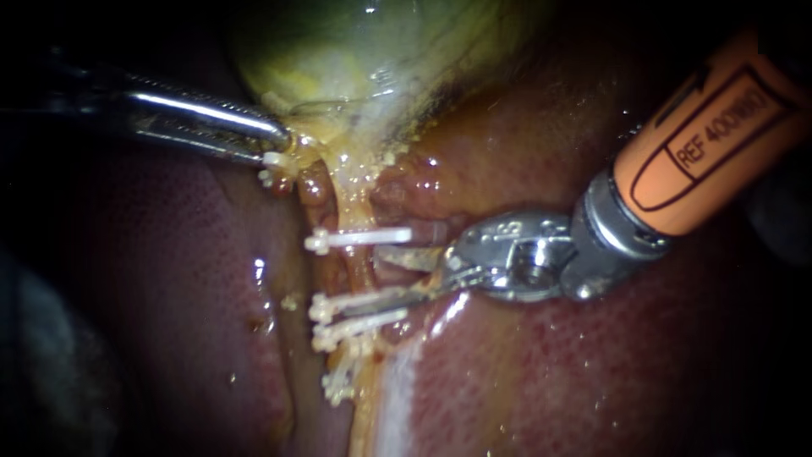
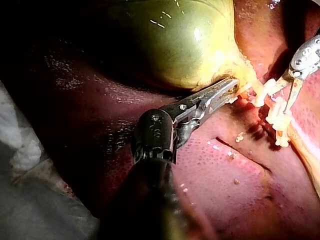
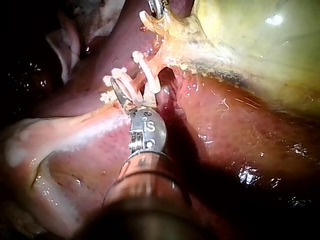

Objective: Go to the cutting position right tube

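Endoscope view, left end effector (image 1: 283, 140) clamping one gallbladder (image 1: 355, 51), right end effector (image 1: 385, 278) parted, five clips (image 1: 364, 238)

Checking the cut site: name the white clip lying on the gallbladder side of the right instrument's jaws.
The lone clip nearest the gallbladder; the other clips cluster together beyond the right instrument.

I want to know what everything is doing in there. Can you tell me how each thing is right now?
Left instrument: jaws shut on the gallbladder's neck.
Right instrument: jaws open, reaching in among the clips.
Gallbladder: held at its neck, rounded and whole.
Clips: shut across the tube.
Tube: clipped, looks not yet cut.
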### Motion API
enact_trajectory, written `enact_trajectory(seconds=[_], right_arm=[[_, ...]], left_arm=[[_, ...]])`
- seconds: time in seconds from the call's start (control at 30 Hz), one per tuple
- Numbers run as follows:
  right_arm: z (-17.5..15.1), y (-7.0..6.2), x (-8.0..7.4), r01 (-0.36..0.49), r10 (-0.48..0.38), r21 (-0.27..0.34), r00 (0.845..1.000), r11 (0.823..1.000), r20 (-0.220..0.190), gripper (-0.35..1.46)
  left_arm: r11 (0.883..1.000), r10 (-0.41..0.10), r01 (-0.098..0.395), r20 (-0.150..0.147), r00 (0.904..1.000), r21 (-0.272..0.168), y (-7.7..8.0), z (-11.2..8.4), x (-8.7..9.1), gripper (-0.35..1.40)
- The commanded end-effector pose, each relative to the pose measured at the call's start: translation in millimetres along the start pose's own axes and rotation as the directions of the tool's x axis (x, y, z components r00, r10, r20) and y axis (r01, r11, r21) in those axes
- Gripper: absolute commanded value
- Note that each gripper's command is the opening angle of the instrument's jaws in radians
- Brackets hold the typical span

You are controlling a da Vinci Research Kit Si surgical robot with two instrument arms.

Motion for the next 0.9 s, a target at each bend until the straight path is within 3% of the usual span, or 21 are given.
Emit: enact_trajectory(seconds=[0.03,0.23,0.4,0.67,0.9], right_arm=[[0.2,-0.1,0.0,-0.002,0.002,0.011,1.0,1.0,-0.006,1.3],[1.4,-0.5,0.6,-0.01,0.011,0.051,1.0,0.999,-0.02,1.28],[2.9,-0.1,1.4,-0.037,0.038,0.023,0.997,0.999,-0.071,1.28],[5.1,0.8,2.4,-0.09,0.091,0.014,0.99,0.996,-0.106,1.26],[5.4,1.0,2.5,-0.109,0.109,0.014,0.988,0.994,-0.106,1.25]], left_arm=[[1.0,0.0,0.0,0.0,1.0,0.0,0.0,0.0,0.0,-0.35],[1.0,-0.001,0.001,0.0,1.0,0.001,0.0,0.1,0.0,-0.35],[1.0,-0.001,0.001,-0.001,1.0,0.002,-0.1,0.1,0.1,-0.35],[1.0,-0.001,0.001,-0.001,1.0,0.002,-0.1,0.2,0.1,-0.35],[1.0,-0.001,0.001,-0.001,1.0,0.002,-0.1,0.2,0.1,-0.35]])
